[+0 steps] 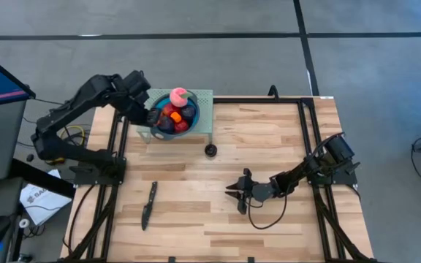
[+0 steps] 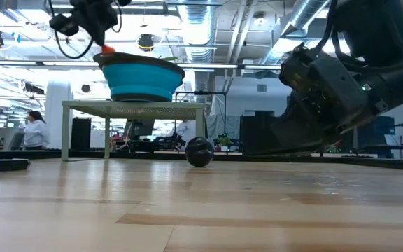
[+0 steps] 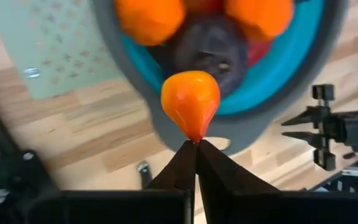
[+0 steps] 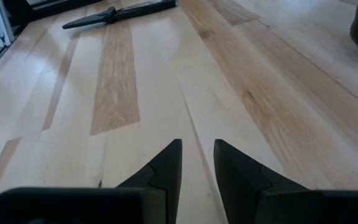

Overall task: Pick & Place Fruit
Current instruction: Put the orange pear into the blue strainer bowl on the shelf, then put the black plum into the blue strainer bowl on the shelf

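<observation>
The blue bowl (image 1: 172, 117) stands on a pale green raised stand (image 1: 205, 98) at the table's far left. It holds pink, red, dark purple and orange fruit. My left gripper (image 3: 196, 146) hangs over the bowl's rim (image 2: 138, 64), shut on a small orange fruit (image 3: 191, 102). One dark purple fruit (image 1: 210, 150) rests on the table just in front of the stand, also seen as a dark ball (image 2: 199, 151) in the low view. My right gripper (image 1: 238, 191) lies low over the table's middle right, open and empty. My left gripper pinches the orange fruit by its pointed tip (image 3: 195, 138), only at the free ends of the two fingers. The fingers come from above. The fruit (image 2: 108, 49) is lifted clear, hanging just above the bowl's near-left rim.
A long black knife (image 1: 149, 204) lies on the wood near the table's left front, also in the right wrist view (image 4: 120, 12). A black cable (image 1: 258, 219) loops by the right gripper. Bare wood spans the table's middle and near side (image 1: 196, 219).
</observation>
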Tool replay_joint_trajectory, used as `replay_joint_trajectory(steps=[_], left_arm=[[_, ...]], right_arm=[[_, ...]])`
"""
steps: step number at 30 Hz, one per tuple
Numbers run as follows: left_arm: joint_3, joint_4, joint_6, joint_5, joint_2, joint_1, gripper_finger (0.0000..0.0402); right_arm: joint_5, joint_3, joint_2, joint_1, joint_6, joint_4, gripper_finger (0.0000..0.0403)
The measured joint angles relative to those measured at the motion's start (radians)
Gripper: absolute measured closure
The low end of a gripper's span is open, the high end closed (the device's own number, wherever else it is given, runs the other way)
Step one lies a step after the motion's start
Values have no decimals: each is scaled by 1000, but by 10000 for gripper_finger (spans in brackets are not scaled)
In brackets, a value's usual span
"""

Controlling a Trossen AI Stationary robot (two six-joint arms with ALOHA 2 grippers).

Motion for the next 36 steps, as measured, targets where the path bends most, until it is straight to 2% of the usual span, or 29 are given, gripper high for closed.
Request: replay_joint_trajectory(steps=[7, 21, 36], left_arm=[[0, -7, 16, -41, 0, 40, 401], [0, 1, 14, -45, 12, 39, 397], [0, 3, 15, -44, 57, 40, 319]], right_arm=[[-1, 0, 0, 4, 0, 0, 315], [-1, 0, 0, 4, 0, 1, 315], [-1, 0, 0, 4, 0, -1, 315]])
